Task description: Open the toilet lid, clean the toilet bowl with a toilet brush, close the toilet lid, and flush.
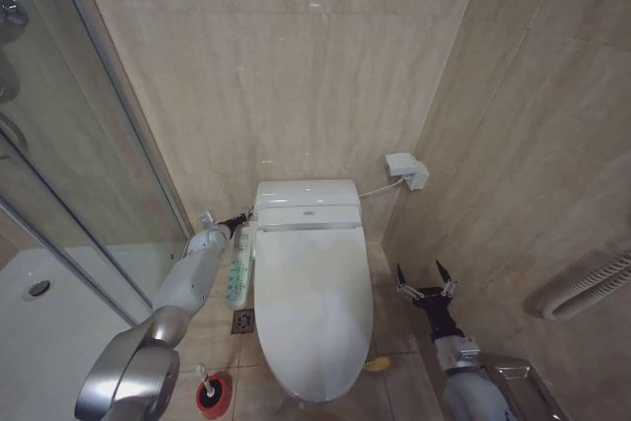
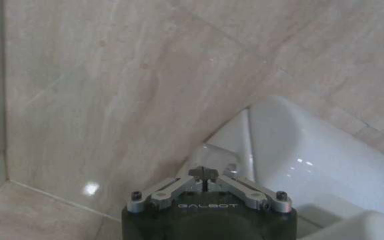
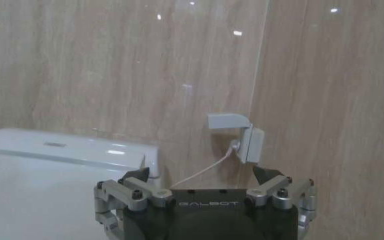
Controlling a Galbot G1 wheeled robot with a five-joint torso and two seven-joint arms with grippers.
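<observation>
The toilet brush (image 1: 204,378) stands in its round red holder cup (image 1: 213,396) on the floor (image 1: 389,313) at my lower left, thin white handle rising from the cup with a slight lean, just beside the front left of the toilet bowl (image 1: 367,334). The toilet lid (image 1: 312,308) lies shut and flat over the bowl, its long axis running from the bidet unit (image 1: 307,204) at the back wall toward me, rounded nose nearest me. A narrow white button panel (image 1: 238,268) runs along the bowl's left side (its green markings are too small to read). My left gripper (image 1: 241,218) reaches in by the rear left corner of the bidet unit, close to the wall; in the left wrist view its fingers (image 2: 204,173) are pressed together at the tips, clenched on nothing. My right gripper (image 1: 426,278) hovers low at the bowl's right, well apart from it, with its fingers (image 3: 137,176) spread wide and released. The word GALBOT is printed on both gripper bodies. A white wall box (image 1: 407,171) sits in the corner right of the bidet unit, a thin cable (image 1: 380,188) running from it to the unit.
</observation>
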